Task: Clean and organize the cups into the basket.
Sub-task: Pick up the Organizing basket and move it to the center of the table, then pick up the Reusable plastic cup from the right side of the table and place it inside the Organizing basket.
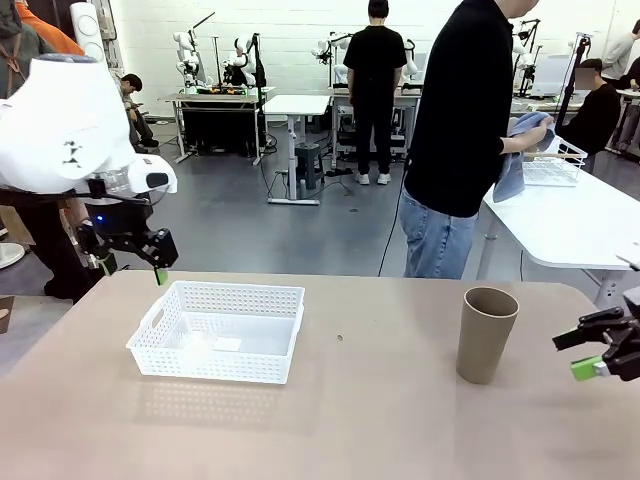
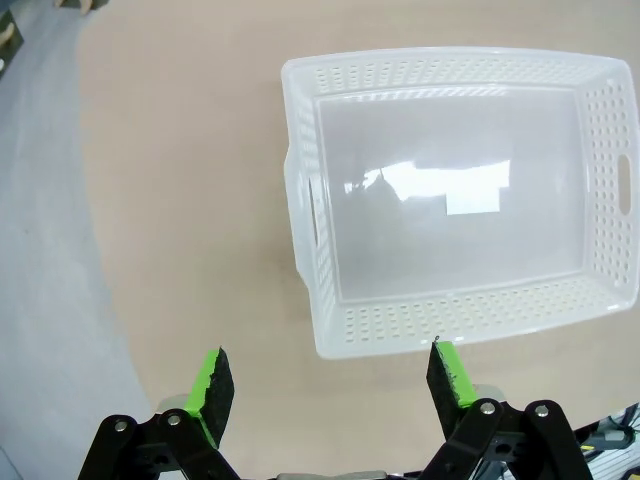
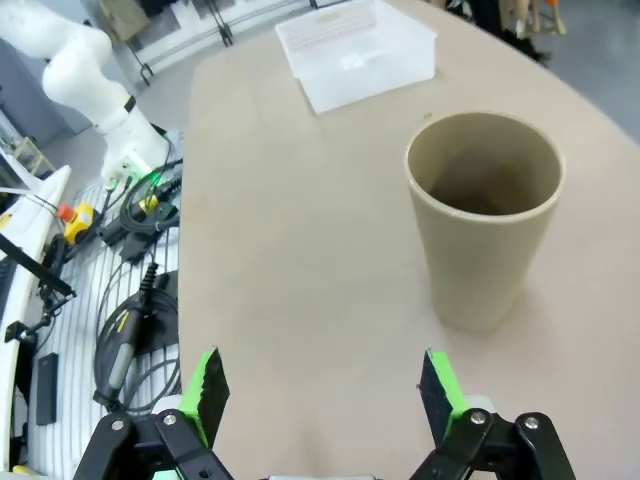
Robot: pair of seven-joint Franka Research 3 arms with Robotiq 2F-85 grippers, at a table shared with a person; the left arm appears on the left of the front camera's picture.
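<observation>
Near right, the right gripper [image 1: 578, 354], spread and empty, sat beside the upright cup [image 1: 486, 333], which a glancing finger could topple and send rolling, well apart from the basket [image 1: 225, 290] at left, the left gripper [image 1: 130, 262] spread beyond it.

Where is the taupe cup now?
In the front view the taupe cup stands upright on the table, well right of the basket and beside the open right gripper.
</observation>
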